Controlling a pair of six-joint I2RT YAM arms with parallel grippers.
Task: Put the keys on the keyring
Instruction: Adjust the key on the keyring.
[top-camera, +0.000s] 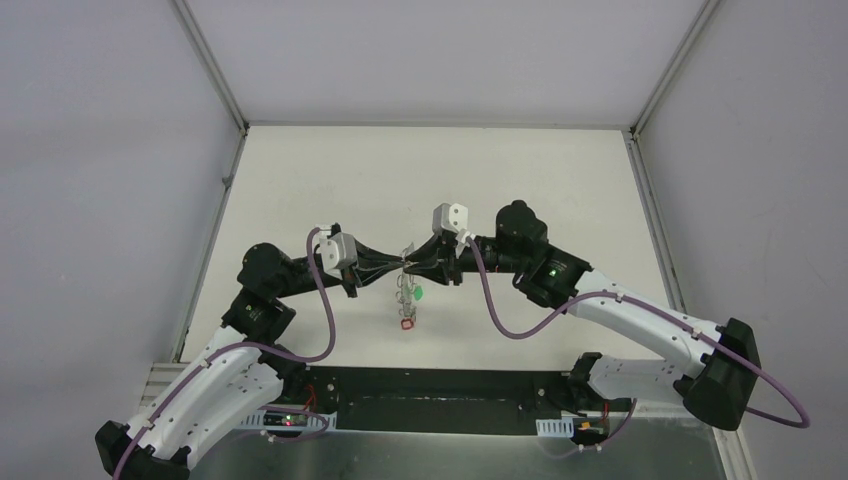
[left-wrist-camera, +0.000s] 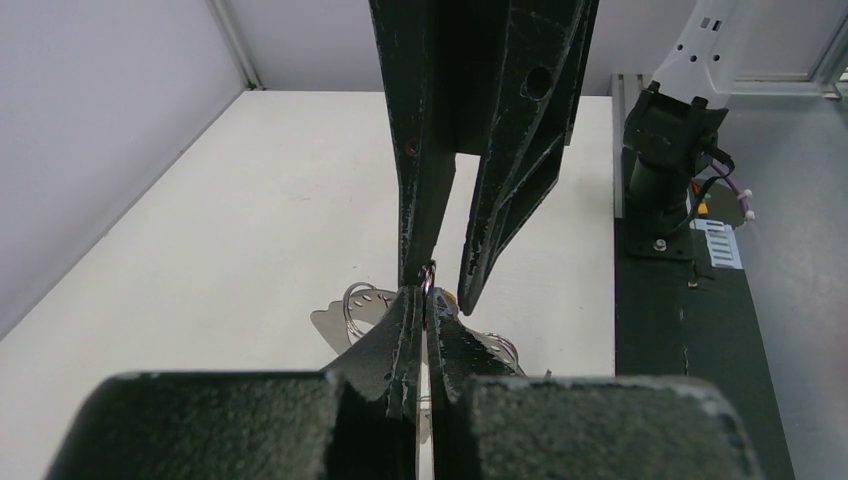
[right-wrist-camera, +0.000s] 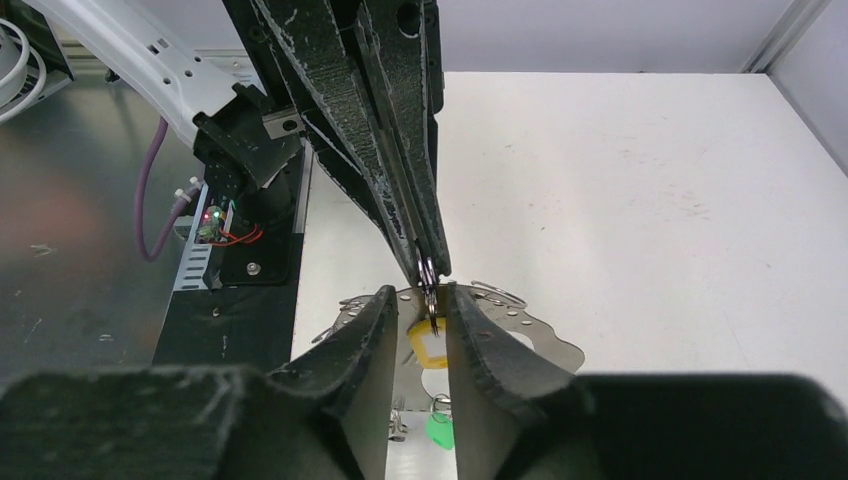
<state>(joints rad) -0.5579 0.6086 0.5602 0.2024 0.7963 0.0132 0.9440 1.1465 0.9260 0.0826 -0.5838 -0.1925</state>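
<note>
Keys (top-camera: 404, 292) over white tabletop (top-camera: 450, 170), grey walls (top-camera: 100, 150) around; left hand (left-wrist-camera: 426, 298) pressed together, right hand (right-wrist-camera: 428, 300) spread.

White-shelled arms (top-camera: 215, 385) with black joints (top-camera: 265, 270), looping purple cables (top-camera: 331, 320), and scuffed black claw fingers (right-wrist-camera: 360, 340).

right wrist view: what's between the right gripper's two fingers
A small oblong yellow plastic tag hanging from a little metal ring that the left gripper pinches, seen in right wrist view.
</note>
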